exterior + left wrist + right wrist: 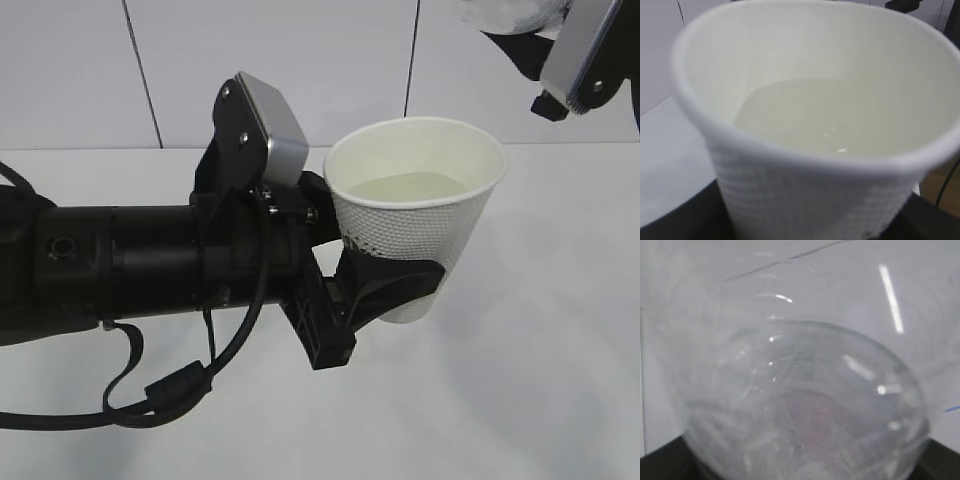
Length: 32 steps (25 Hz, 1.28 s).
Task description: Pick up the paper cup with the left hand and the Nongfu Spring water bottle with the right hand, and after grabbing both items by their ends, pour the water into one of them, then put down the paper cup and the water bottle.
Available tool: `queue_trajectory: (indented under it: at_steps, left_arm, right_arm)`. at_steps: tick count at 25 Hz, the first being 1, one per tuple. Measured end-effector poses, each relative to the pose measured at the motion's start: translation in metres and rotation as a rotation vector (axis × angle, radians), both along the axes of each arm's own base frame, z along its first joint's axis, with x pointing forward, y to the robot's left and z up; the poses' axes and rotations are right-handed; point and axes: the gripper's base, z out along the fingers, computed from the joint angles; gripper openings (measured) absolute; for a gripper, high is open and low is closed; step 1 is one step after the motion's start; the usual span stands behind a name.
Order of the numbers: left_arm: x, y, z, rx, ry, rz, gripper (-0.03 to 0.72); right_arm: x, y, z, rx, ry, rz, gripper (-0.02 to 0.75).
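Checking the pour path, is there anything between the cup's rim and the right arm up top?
Nothing: in the exterior view only bare wall shows between the paper cup and the right hand.

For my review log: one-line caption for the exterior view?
Left gripper holds the paper cup, partly filled with water, upright above the white table.

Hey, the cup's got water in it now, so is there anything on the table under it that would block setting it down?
Nothing visible does. The cup, held in the left gripper, hangs over bare white table. The spot directly beneath the arm is hidden, so that part cannot be checked.
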Motion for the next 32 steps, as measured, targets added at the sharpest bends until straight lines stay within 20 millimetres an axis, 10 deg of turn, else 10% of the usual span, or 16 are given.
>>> queue_trajectory:
  at_steps: [32]
  left_arm:
    - [0.0, 0.0, 0.0, 0.0, 0.0, 0.0, 0.487]
  right_arm:
    - [0.0, 0.0, 0.0, 0.282, 0.223, 0.032, 0.519]
